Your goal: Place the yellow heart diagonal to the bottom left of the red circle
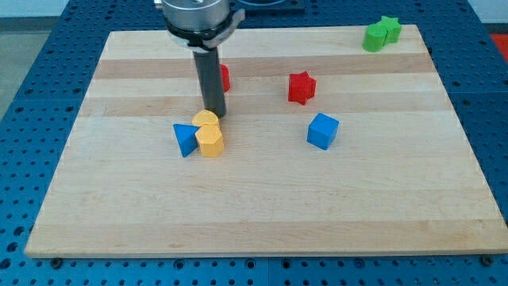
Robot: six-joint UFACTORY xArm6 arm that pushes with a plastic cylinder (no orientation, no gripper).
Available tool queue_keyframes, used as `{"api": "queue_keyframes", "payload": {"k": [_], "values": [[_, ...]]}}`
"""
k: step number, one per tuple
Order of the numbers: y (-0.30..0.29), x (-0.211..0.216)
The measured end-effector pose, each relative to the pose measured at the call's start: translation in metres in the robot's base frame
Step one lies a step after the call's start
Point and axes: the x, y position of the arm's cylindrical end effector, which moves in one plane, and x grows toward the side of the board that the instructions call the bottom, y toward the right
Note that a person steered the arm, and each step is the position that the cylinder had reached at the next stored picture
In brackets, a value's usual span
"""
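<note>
My tip (215,114) sits at 12 o'clock of the yellow heart (205,120), touching or just short of it; contact not resolvable. Rod only, no fingers to report. 1 yellow hexagon-like block (210,141) touches the heart at 6 o'clock; blue triangle (186,139) just beside at 8 o'clock. Red circle (225,77) is mostly hidden behind the rod, at 1 o'clock of the heart. Red star (301,87), blue cube (322,131) well apart. 2 green blocks (381,33) at the wooden board's (262,214) 1 o'clock corner.

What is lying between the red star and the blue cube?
Nothing. In the camera view the stretch between the red star and the blue cube is bare wooden board; the two blocks stand apart.
</note>
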Motion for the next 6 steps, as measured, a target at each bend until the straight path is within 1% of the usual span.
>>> {"api": "queue_keyframes", "payload": {"k": [1,2,3,4,5,6], "values": [[0.026,0.011],[0.005,0.045],[-0.031,0.045],[-0.027,0.017],[-0.018,-0.003],[-0.018,-0.008]]}}
